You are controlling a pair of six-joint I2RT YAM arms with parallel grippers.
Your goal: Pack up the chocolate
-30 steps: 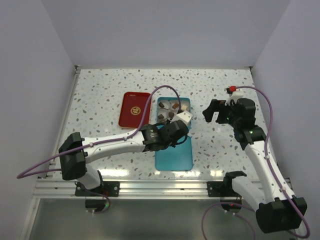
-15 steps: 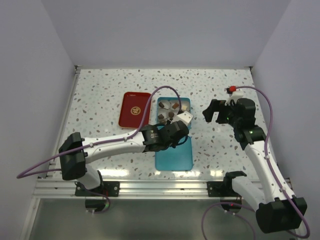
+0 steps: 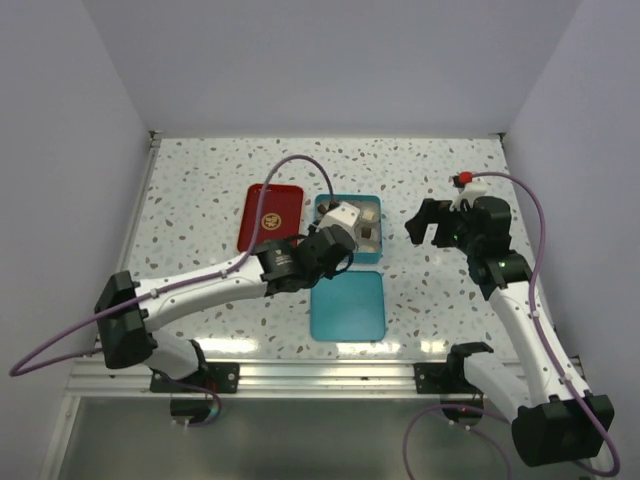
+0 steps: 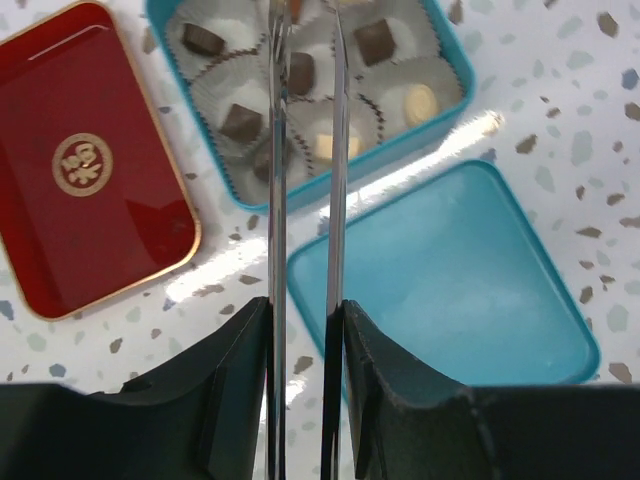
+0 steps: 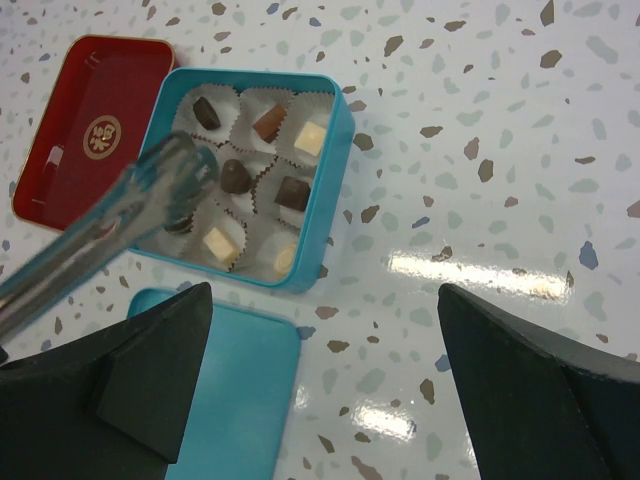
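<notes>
The chocolate (image 5: 236, 176) lies in white paper cups inside the open teal tin (image 3: 374, 205), mostly dark pieces (image 4: 375, 40) and a few cream ones (image 4: 420, 102). My left gripper (image 3: 338, 240) is shut on metal tongs (image 4: 337, 150), jaws pressed on both blades (image 4: 305, 310). The tongs (image 5: 120, 215) reach over the tin's left side. I cannot tell if their tips hold a piece. My right gripper (image 3: 425, 225) is open and empty (image 5: 325, 300), above the table to the right of the tin (image 5: 335, 170).
The tin's teal lid (image 3: 347, 305) lies flat just in front of the tin (image 4: 455, 110); it shows in both wrist views (image 4: 450, 280) (image 5: 235, 400). A red tray with a gold emblem (image 3: 268, 218) lies left of the tin. Walls enclose the table on three sides.
My left arm has swung left and back, carrying the tongs from over the tin's near right part to its left side. The lid is now uncovered. The right arm has not moved.
</notes>
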